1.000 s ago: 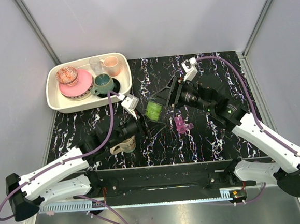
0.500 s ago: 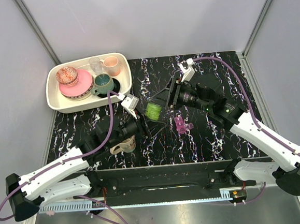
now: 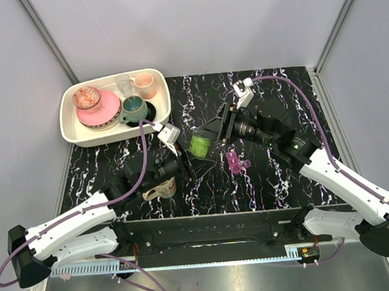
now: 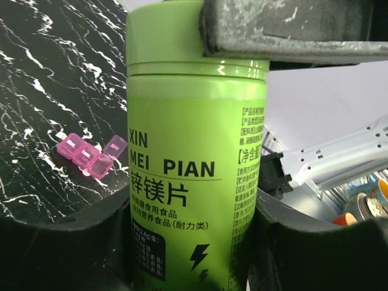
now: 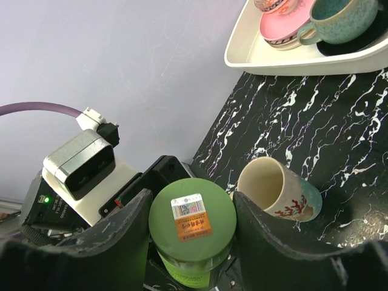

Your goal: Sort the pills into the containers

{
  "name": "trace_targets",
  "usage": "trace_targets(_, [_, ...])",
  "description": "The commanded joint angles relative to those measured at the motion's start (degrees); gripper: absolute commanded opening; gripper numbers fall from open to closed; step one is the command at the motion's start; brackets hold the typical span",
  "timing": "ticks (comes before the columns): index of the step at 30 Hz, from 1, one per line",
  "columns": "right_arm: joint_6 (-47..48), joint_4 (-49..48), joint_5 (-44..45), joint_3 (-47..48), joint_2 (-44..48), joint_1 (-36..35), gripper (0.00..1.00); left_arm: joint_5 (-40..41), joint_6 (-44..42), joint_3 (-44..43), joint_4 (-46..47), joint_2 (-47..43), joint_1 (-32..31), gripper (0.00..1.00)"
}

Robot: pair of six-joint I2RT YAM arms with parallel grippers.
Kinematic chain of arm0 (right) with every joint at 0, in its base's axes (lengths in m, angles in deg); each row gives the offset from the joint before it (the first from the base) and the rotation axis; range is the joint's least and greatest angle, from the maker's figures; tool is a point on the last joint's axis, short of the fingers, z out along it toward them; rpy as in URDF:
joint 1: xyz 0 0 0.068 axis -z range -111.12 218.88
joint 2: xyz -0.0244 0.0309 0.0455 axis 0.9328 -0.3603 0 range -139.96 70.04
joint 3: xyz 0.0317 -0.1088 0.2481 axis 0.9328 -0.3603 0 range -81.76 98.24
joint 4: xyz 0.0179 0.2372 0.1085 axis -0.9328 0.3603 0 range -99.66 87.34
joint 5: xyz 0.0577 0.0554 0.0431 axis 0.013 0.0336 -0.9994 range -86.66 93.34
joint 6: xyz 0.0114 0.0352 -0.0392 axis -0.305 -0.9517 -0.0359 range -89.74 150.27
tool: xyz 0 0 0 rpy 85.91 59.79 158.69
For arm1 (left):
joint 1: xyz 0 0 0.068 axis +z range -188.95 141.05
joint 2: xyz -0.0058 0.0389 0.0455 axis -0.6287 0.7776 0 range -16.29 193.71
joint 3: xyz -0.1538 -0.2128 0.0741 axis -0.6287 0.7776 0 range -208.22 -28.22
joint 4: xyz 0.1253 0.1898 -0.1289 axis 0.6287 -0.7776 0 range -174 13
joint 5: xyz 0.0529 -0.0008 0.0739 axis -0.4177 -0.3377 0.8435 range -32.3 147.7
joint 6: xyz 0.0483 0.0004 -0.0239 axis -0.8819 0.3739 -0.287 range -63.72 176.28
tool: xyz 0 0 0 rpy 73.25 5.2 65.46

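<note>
Blocked near-left of the bottle (image 3: 198, 144) by the left gripper (image 3: 190, 154) and right of it by the right gripper (image 3: 209, 133), both clamped on. Just near-right, pill box (image 3: 235, 161); farther near-left, upright mug (image 3: 159, 187). Well far-left, tray (image 3: 68, 128). Bare tabletop (image 3: 190, 95) straight beyond.

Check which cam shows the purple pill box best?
Left wrist: the pill box lies unblocked on the tabletop beside the green bottle, with its compartments distinct and one lid apparently open. Top external shows it tiny, with the details lost. Right wrist doesn't show it.
</note>
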State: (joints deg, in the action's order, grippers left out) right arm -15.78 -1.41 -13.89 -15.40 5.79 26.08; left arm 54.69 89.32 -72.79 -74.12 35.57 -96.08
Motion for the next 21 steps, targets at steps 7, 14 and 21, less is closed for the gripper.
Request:
trace_targets(7, [6.75, -17.74, -20.02, -4.49, 5.01, -0.26, 0.14, -20.27, 1.24, 5.46, 23.13, -2.64, -0.27, 0.0])
trace_targets(14, [11.14, -20.29, -28.81, -4.41, 6.5, -0.26, 0.08, -29.24, 2.65, 6.43, 29.38, -2.11, -0.27, 0.0])
trace_targets(21, [16.15, -15.38, -28.74, -2.91, 7.91, -0.17, 0.48, -30.83, 1.68, 5.91, 29.03, -2.81, -0.27, 0.0])
